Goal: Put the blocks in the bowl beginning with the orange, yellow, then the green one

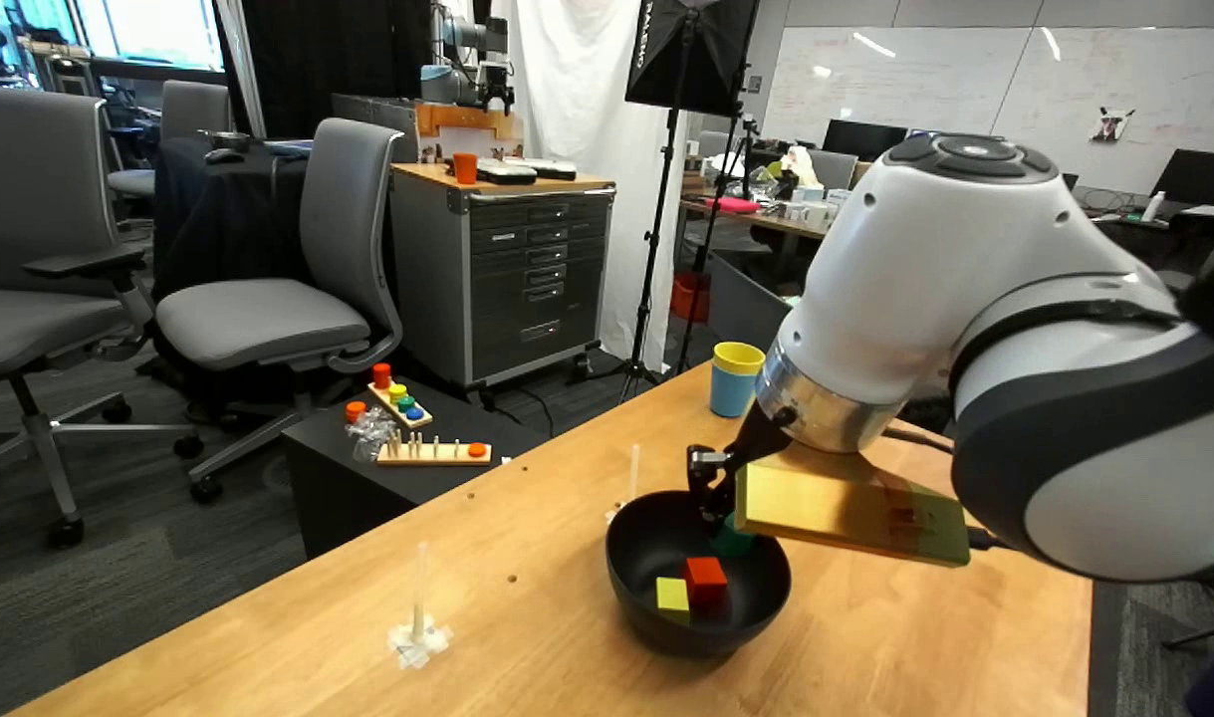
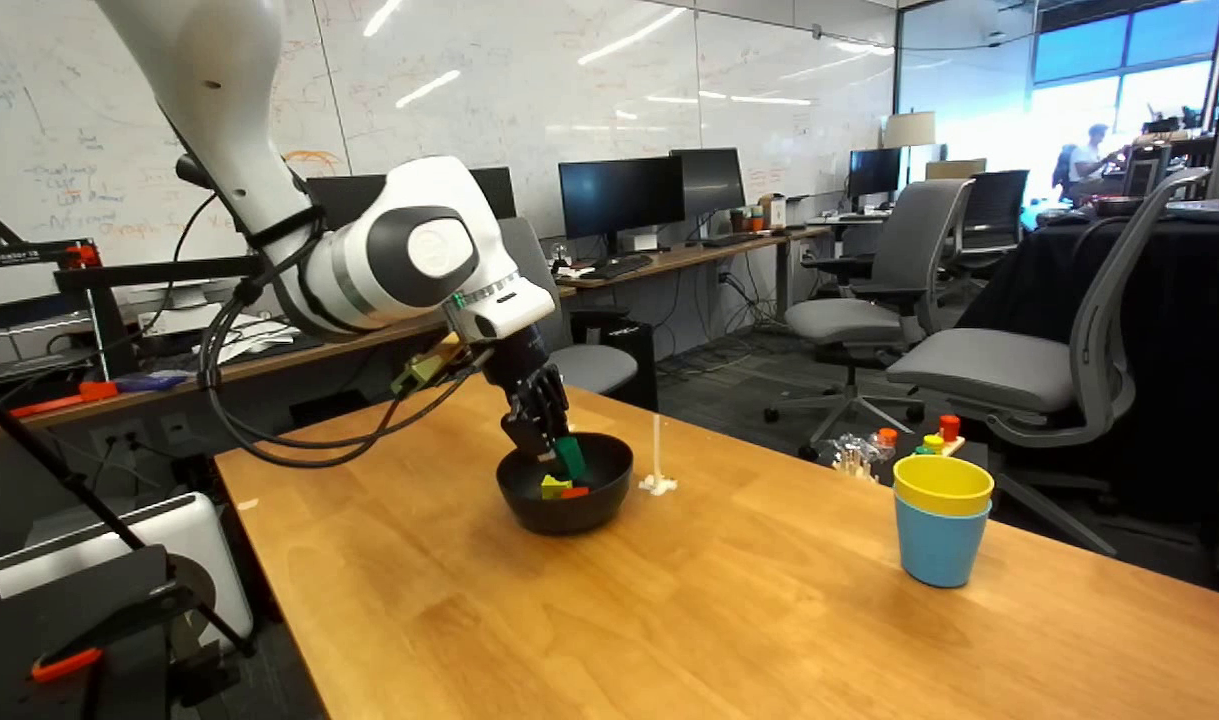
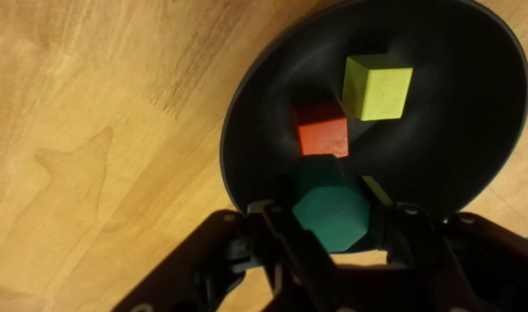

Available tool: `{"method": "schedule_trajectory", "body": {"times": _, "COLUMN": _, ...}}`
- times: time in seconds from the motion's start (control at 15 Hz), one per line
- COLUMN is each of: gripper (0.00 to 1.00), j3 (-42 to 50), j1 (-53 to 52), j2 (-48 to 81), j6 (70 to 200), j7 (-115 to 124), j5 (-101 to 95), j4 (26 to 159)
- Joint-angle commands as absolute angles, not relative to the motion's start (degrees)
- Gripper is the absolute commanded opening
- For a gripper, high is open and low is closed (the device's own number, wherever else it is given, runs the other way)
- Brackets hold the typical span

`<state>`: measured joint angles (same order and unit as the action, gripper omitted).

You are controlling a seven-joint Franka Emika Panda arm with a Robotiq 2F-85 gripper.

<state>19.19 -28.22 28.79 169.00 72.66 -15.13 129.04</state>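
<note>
- The claw (image 3: 328, 216) pinches the green block (image 2: 570, 457) between its fingers; the block is tilted and shows within the mouth of the black bowl (image 2: 564, 515) in both exterior views.
- In the wrist view the green block overlaps the lower edge of the orange-red block (image 3: 323, 136); whether they touch, I cannot tell.
- The orange-red block and the yellow block (image 3: 387, 93) sit low inside the bowl, just beside each other.
- In that view a wide band of black runs from the yellow block to the right-hand rim; the orange-red block has a narrower margin to the left.
- The claw crosses the rim at the bottom there; contact with it is unclear.
- The bowl stands upright on the worktop (image 2: 669, 640), in from the edges, wood showing around it.
- A pale rod (image 2: 657, 450) rises just beside the bowl, its foot taped down.
- A yellow cup (image 2: 943, 480), nested in a blue cup (image 2: 937, 548), stands near the worktop's edge, well apart from the bowl, a broad stretch of wood between.
</note>
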Motion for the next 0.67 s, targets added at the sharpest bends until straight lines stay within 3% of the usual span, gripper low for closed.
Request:
{"method": "schedule_trajectory", "body": {"times": 0.0, "gripper": 0.18, "j3": 20.6, "j1": -31.1, "j2": 32.4, "j6": 168.5, "j7": 75.1, "j5": -13.9, "j4": 126.8}}
{"method": "schedule_trajectory", "body": {"times": 0.4, "gripper": 0.18, "j3": 18.2, "j1": -30.4, "j2": 35.3, "j6": 165.3, "j7": 75.5, "j5": -9.5, "j4": 123.0}}
{"method": "schedule_trajectory", "body": {"times": 0.47, "gripper": 0.42, "j3": 18.1, "j1": -30.4, "j2": 35.6, "j6": 165.1, "j7": 75.6, "j5": -9.1, "j4": 122.6}}
{"method": "schedule_trajectory", "body": {"times": 0.53, "gripper": 0.57, "j3": 18.1, "j1": -30.4, "j2": 35.8, "j6": 164.8, "j7": 75.6, "j5": -8.9, "j4": 122.2}}
{"method": "schedule_trajectory", "body": {"times": 0.6, "gripper": 0.65, "j3": 18.2, "j1": -30.4, "j2": 36.0, "j6": 164.6, "j7": 75.7, "j5": -8.8, "j4": 121.9}}
